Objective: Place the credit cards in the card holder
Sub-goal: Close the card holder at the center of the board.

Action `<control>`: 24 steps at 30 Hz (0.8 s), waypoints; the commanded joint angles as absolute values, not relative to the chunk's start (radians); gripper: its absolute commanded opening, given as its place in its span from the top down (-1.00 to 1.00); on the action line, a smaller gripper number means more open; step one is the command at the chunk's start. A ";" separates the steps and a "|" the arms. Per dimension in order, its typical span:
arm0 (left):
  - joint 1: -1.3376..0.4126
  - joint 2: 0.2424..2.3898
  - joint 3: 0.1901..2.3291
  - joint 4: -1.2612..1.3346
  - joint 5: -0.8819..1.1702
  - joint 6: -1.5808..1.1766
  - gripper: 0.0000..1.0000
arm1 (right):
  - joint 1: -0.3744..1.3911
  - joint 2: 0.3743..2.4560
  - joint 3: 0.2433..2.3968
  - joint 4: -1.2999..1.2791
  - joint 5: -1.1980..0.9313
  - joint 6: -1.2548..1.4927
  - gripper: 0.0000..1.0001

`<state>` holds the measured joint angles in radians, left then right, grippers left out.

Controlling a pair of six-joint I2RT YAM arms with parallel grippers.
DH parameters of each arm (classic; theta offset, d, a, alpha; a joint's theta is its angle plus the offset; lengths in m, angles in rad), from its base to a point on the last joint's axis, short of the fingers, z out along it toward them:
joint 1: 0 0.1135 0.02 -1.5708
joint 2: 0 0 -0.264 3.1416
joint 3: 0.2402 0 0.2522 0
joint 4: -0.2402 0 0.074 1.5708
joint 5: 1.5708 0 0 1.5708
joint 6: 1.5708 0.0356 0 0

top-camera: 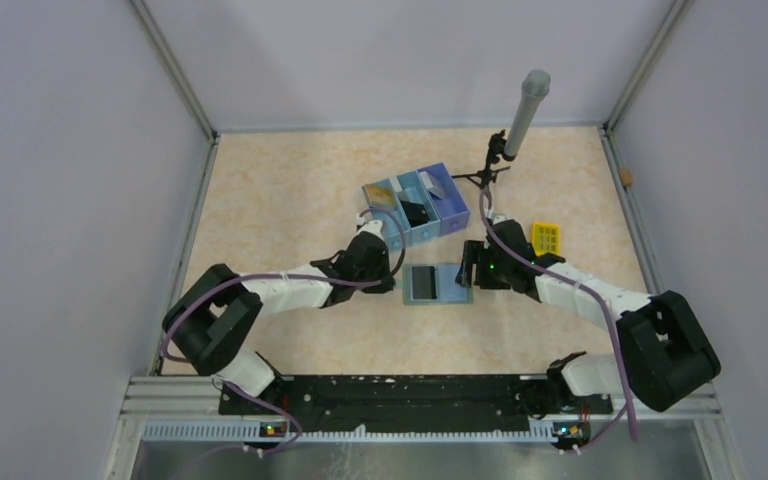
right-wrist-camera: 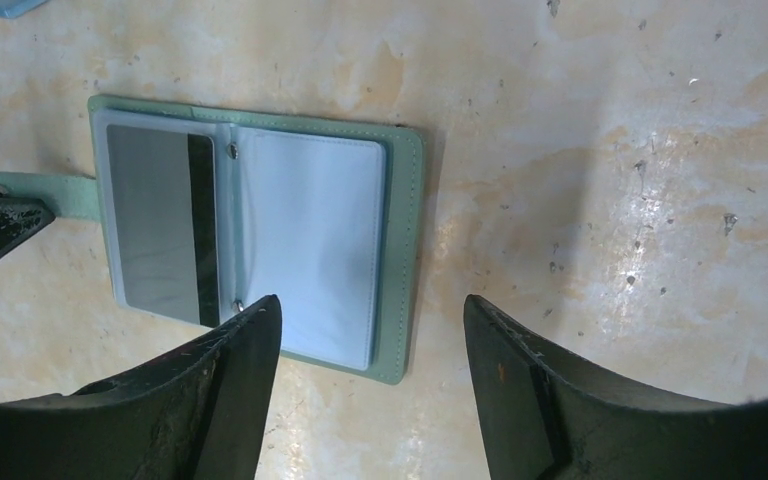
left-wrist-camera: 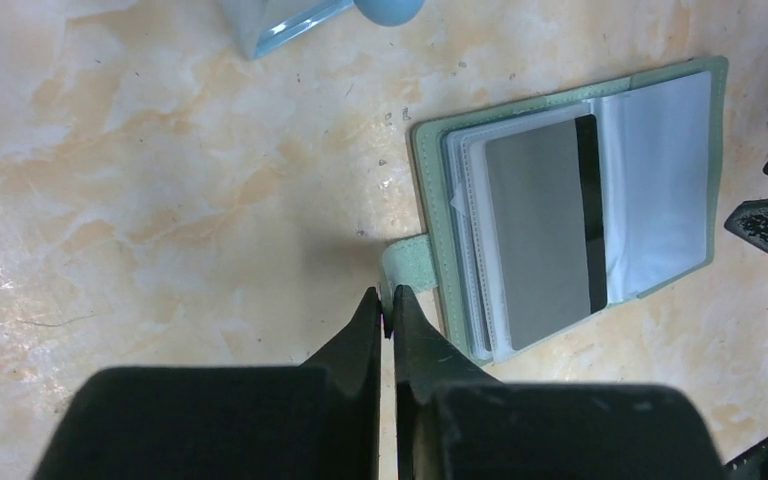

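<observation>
The card holder lies open and flat on the table, grey-green rim, light blue inside. A grey credit card with a black stripe sits in its left sleeve; the right sleeve looks empty. My left gripper is shut, tips touching the end of the holder's strap tab; I cannot tell if they pinch it. My right gripper is open and empty, low over the holder's right edge. More cards stand in the blue tray.
The blue three-compartment tray stands just behind the holder. A yellow gridded item lies at the right. A grey pole on a small stand rises at the back right. Walls enclose the table on three sides.
</observation>
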<state>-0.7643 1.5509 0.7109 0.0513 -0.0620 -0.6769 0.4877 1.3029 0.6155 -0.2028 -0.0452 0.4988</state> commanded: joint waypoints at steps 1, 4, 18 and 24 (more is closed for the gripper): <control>-0.751 1.448 0.728 0.043 -0.065 -0.662 1.00 | 0.479 1.280 0.614 -0.174 -0.058 0.496 -0.31; -0.740 1.358 0.728 -0.009 -0.023 -0.639 1.00 | 0.479 1.277 0.606 -0.169 -0.061 0.498 -0.30; -0.700 1.348 0.886 -0.154 0.305 -0.560 1.00 | 0.487 1.322 0.492 0.038 -0.106 0.596 -0.25; -0.716 1.547 0.910 0.009 0.399 -0.647 1.00 | 0.508 1.322 0.453 0.100 -0.090 0.641 -0.18</control>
